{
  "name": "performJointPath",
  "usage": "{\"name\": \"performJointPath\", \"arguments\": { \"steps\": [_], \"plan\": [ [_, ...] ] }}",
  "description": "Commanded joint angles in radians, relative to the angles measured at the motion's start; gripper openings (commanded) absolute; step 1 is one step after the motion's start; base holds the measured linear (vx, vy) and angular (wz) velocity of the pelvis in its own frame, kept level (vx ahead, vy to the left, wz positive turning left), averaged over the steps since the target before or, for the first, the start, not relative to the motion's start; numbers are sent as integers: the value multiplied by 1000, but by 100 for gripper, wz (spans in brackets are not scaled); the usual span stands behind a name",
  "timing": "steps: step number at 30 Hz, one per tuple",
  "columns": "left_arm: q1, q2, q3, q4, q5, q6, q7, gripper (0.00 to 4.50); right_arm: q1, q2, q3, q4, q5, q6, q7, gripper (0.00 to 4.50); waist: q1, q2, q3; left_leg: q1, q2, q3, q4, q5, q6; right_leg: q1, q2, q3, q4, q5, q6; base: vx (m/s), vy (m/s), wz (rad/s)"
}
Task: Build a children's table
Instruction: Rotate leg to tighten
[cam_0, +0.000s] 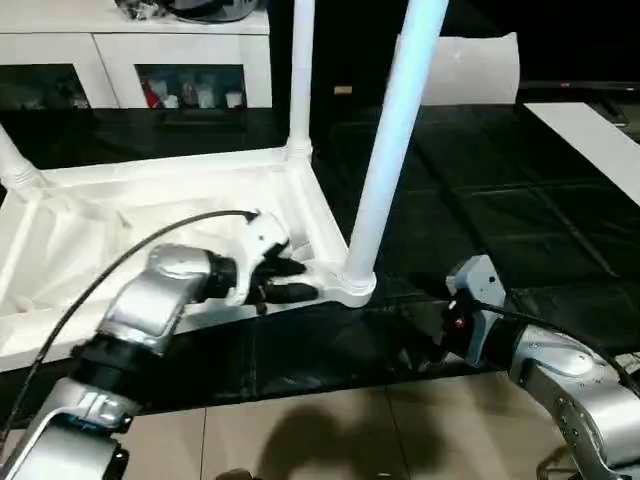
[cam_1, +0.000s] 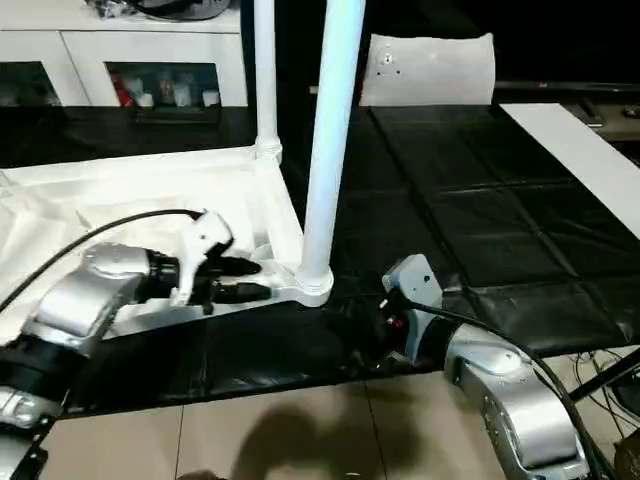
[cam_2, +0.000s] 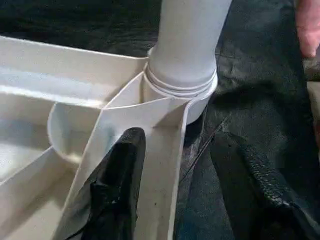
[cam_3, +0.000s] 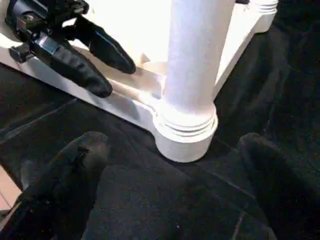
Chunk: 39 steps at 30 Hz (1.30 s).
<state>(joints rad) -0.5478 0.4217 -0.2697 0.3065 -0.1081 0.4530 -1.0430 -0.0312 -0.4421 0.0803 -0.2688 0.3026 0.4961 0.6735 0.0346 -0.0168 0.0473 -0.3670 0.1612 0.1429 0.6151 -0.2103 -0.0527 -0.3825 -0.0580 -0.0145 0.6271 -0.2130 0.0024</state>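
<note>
Tabletop (cam_0: 150, 200) lying upside down on black mat (cam_0: 480, 220), left gripper (cam_0: 285, 280) straddling its near rim beside upright leg (cam_0: 385, 160), right gripper (cam_3: 170, 195) hovering released.

The tabletop (cam_0: 150, 215) is white plastic, its ribbed underside the same plain white, and the three legs standing in its corner sockets, the near leg (cam_0: 385, 160), the far leg (cam_0: 300, 75) and one at the left corner, are white too, the near one with a faint bluish sheen. It lies on a black mat (cam_0: 500, 215) creased into large squares; along the mat's near edge the floor (cam_0: 330, 435) is beige tile. The left gripper (cam_1: 240, 278) has black fingers on a white body, behind it a silver forearm and a black cable. The right gripper (cam_3: 170, 200) has black fingers as well. At the mat's far edge stand a white cabinet (cam_0: 130, 60) and a small white panel (cam_1: 430, 68).
</note>
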Motion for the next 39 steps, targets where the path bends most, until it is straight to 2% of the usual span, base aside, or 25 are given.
{"name": "performJointPath", "arguments": {
  "steps": [1,2,3,6,8,12,17,18,22,27,30,31,32,34,35,36,37,38,39],
  "plan": [
    [-15,-4,-17,10,21,-23,4,192,4,-4,-13,-1,-8,-12,-11,450,2,11,-51,7,55,-10,-87,-173,7,44,-73,37,-75,-84,-245,0,0,0],
    [-19,-6,-30,23,36,-41,11,192,4,-2,-15,0,-8,-12,-16,450,2,10,-50,8,55,-10,-88,-183,6,43,-72,37,-77,-102,-240,0,0,0],
    [-19,-7,-34,26,40,-45,12,168,4,-2,-15,0,-8,-12,-16,450,1,10,-50,7,55,-10,-88,-183,6,43,-72,38,-78,-106,-238,0,0,0],
    [-26,-7,-55,52,67,-61,27,159,2,1,-14,1,-10,-6,-25,450,0,12,-50,7,56,-10,-87,-178,6,43,-73,38,-77,-95,-237,0,0,0],
    [-31,-4,-64,62,83,-73,32,125,2,1,-15,3,-11,-7,-28,450,0,13,-50,7,56,-10,-88,-179,6,42,-72,38,-77,-88,-240,0,0,0],
    [-36,-1,-71,82,96,-85,33,94,7,-1,-15,5,-15,-11,-35,450,1,17,-49,7,56,-10,-88,-180,6,42,-73,38,-77,-91,-241,0,0,0],
    [-45,-2,-77,110,107,-112,29,49,8,-5,-18,5,-13,-13,-40,450,0,16,-47,7,56,-9,-89,-194,3,40,-74,39,-81,-121,-238,0,0,0],
    [-47,-2,-76,113,107,-115,28,49,7,-5,-18,5,-13,-13,-41,450,1,19,-47,7,56,-9,-89,-193,2,40,-74,39,-80,-121,-238,0,0,0],
    [-56,2,-91,131,117,-140,-1,12,3,-6,-21,12,-12,-17,-40,450,0,19,-46,7,56,-9,-91,-199,0,39,-74,39,-82,-133,-235,0,0,0],
    [-53,18,-99,127,94,-239,-89,5,-16,-15,-22,30,0,-29,-17,450,1,17,-49,5,57,-9,-89,-164,11,43,-75,38,-78,-72,-245,0,0,0],
    [-44,33,-107,105,76,-279,-147,5,-30,-24,-20,40,10,-36,11,450,1,19,-54,5,56,-6,-84,-110,29,47,-75,37,-69,19,-263,0,0,0],
    [-43,34,-108,104,75,-280,-151,5,-31,-24,-19,41,11,-37,13,450,3,17,-55,5,56,-5,-83,-92,39,48,-76,37,-67,45,-271,0,0,0],
    [-36,51,-117,74,48,-292,-228,5,-65,-44,-12,73,37,-64,93,450,3,10,-57,7,57,-3,-82,-83,50,49,-76,36,-65,63,-278,0,0,0],
    [-38,57,-123,68,33,-309,-276,5,-101,-72,8,113,54,-105,199,450,4,14,-55,5,60,-2,-81,-80,63,49,-78,36,-62,65,-291,0,0,0],
    [-38,57,-124,69,33,-312,-279,5,-104,-74,10,116,56,-107,208,450,6,11,-54,8,60,0,-80,-87,73,47,-78,35,-63,55,-299,0,0,0],
    [-40,59,-127,73,36,-320,-284,5,-111,-78,13,123,63,-109,228,450,13,15,-53,11,63,2,-79,-86,77,43,-79,36,-65,43,-299,0,0,0],
    [-41,59,-128,74,37,-322,-286,5,-113,-79,13,125,65,-110,233,450,16,14,-53,11,63,2,-80,-86,79,45,-78,35,-65,39,-299,0,0,0],
    [-44,64,-138,85,47,-346,-301,0,-130,-84,22,143,76,-114,272,421,23,10,-54,13,64,3,-80,-88,80,44,-78,34,-65,30,-299,0,0,0],
    [-44,64,-138,85,47,-346,-301,0,-130,-84,22,143,76,-114,272,421,25,10,-54,12,65,2,-81,-87,77,44,-79,34,-63,25,-297,0,0,0]
  ]
}}
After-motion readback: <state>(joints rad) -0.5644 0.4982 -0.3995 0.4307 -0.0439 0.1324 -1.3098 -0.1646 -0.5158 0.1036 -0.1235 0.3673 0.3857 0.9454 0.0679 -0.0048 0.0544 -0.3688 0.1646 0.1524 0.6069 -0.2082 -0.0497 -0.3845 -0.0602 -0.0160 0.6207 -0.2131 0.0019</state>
